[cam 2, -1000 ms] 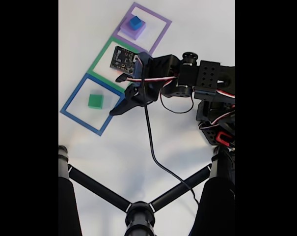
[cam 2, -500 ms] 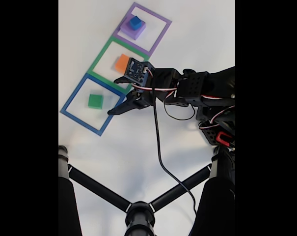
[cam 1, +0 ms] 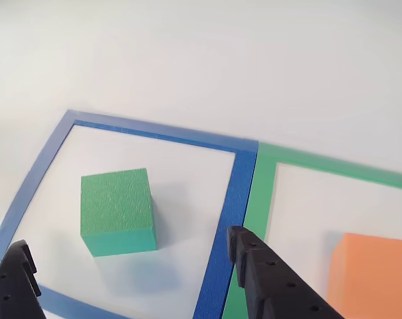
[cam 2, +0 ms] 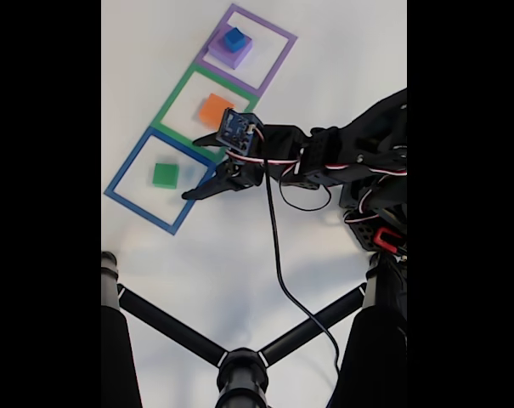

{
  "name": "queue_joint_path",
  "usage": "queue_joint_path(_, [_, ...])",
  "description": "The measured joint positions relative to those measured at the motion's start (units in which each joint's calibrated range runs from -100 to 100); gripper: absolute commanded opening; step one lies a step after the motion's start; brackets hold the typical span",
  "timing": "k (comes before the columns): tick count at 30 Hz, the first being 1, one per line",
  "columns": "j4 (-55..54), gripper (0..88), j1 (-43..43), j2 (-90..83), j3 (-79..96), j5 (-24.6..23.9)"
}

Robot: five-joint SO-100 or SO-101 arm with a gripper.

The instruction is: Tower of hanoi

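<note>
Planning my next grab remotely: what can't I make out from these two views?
- Orange block: cut off by the other view's right and bottom edges.
- Gripper: finger bases run off the bottom edge there.
- Gripper: its height above the table can't be judged in the fixed view.
- Blue cube: too small for detail.

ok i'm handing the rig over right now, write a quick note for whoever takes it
Gripper: open and empty, fingers spread, at the blue frame's edge, pointing toward the green block.
Green block: alone in the blue frame.
Orange block: alone in the green frame.
Blue cube: on the purple block, in the purple frame.
Done: blocks are spread over all three frames.
Left: no full tower stands yet. Likely next pick is the green block, going by where the gripper points.
</note>
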Motion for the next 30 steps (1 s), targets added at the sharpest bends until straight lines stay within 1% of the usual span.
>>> queue_joint_path(6, [-4.0,35.7,-0.1,8.2,-5.0,0.0])
queue_joint_path(9, [-6.2,35.7,-2.1,10.7,-5.8,-0.8])
queue_joint_path(14, [-10.2,36.0,-3.2,16.0,-7.7,0.0])
queue_joint_path(23, [-10.6,35.5,-4.2,24.0,-15.1,0.0])
queue_joint_path(30, [-10.7,34.6,-5.0,26.7,-17.4,0.0])
